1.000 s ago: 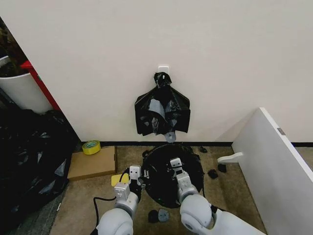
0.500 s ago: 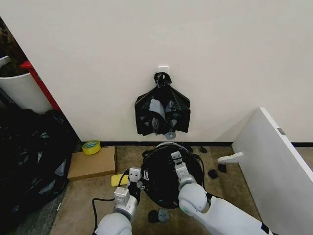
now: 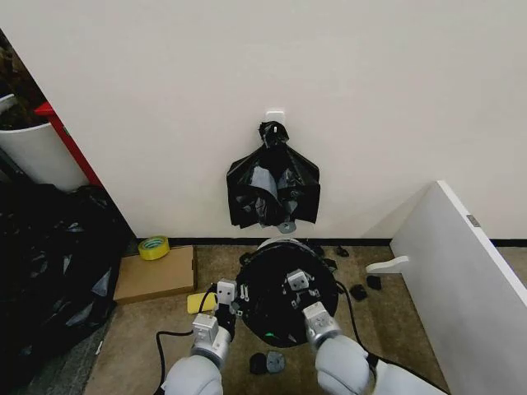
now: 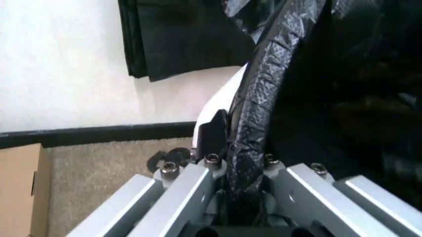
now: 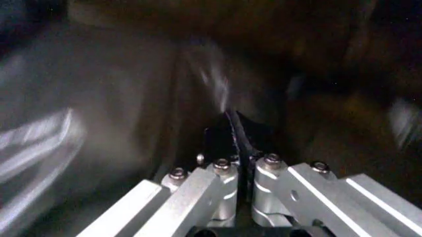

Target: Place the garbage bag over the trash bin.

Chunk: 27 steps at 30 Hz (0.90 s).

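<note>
wall (image 3: 370, 99): plain, backed the scene; bundle of black bags (image 3: 272, 185) hung knotted from a hook, spare stock, untouched
floor: carried a heap of black sheeting (image 3: 45, 263) far left, a cardboard box (image 3: 156, 274) with a tape roll (image 3: 153, 247) on it, and a white board (image 3: 461, 271) leaning on the right
trash bin (image 3: 276, 244): stood on the floor below the hung bundle, between both arms; mostly hidden, only a sliver of pale rim visible at the wall side
garbage bag (image 3: 272, 288): draped over the bin mouth, black film lining the opening; looked nearly seated, judged from how little rim stayed bare
left tool (image 3: 229, 298): at the bin's left edge, pinched on a rolled fold of the bag, probably to keep the hem stretched over the rim
right tool (image 3: 298, 286): down inside the opening, pressed together on a thin fold of bag film, likely pulling the hem across
left wrist view: showed the twisted bag edge (image 4: 254, 123) running between the jaws and bare white bin wall (image 4: 221, 101) beside it, which the head view missed
right wrist view: dark bag interior, fingers (image 5: 228, 185) nearly touching
</note>
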### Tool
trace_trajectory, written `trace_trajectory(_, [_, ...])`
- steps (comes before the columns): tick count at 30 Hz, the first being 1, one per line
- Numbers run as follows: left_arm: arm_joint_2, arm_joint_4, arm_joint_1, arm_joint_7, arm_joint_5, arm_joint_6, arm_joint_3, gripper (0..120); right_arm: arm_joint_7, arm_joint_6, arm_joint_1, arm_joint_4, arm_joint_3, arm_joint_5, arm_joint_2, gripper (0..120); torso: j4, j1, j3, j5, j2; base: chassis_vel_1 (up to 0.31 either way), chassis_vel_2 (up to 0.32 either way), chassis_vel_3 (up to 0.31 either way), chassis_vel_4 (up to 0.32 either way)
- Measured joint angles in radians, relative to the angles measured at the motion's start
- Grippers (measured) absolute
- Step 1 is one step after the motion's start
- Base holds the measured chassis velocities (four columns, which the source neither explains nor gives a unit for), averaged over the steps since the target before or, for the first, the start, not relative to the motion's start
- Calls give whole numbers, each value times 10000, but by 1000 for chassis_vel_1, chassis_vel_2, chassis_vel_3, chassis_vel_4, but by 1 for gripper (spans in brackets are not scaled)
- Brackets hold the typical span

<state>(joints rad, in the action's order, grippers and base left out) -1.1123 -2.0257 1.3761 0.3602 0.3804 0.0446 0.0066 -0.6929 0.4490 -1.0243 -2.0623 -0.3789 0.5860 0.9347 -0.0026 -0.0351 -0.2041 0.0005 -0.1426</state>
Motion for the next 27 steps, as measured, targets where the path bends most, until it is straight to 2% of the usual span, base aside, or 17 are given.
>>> trace_trajectory(4, [23,-27,10,-48,-4,-87,12,0,-241,686,173,22,42,836,183,0,0,0,0,0,0,0,0,0,0])
trace_trajectory(7, [65,-194,142,-85,-47,-165,16,0,-491,1224,452,541,-10,1213,509,0,1,0,0,2,0,0,0,0,0])
trace_trajectory(10, [93,-280,222,-87,-60,-178,13,0,-598,1387,588,857,-93,1209,701,0,1,0,0,1,0,0,0,0,0])
trace_trajectory(13, [155,-381,293,-88,-66,-190,-12,0,-468,1365,746,1413,-242,501,886,0,1,0,0,1,0,0,0,0,0])
trace_trajectory(17, [171,-427,315,-88,-65,-193,-19,0,-82,902,820,2068,-287,-610,973,0,0,0,0,1,0,0,0,0,0])
trace_trajectory(21, [168,-445,318,-84,-61,-196,-15,0,1068,-1232,781,3004,-87,-2790,902,0,-1,0,-1,1,0,0,0,0,0])
trace_trajectory(23, [180,-413,275,-82,-53,-200,-16,0,1346,-1805,692,2907,72,-2948,795,0,1,0,-1,4,0,0,0,0,0])
trace_trajectory(25, [192,-372,250,-84,-47,-203,-16,0,1374,-1881,632,2652,123,-2824,698,0,-1,0,-1,2,0,0,0,0,0])
trace_trajectory(27, [204,-291,198,-88,-45,-220,-14,0,1176,-1514,504,1827,153,-2047,397,0,0,0,-1,0,0,0,0,0,0])
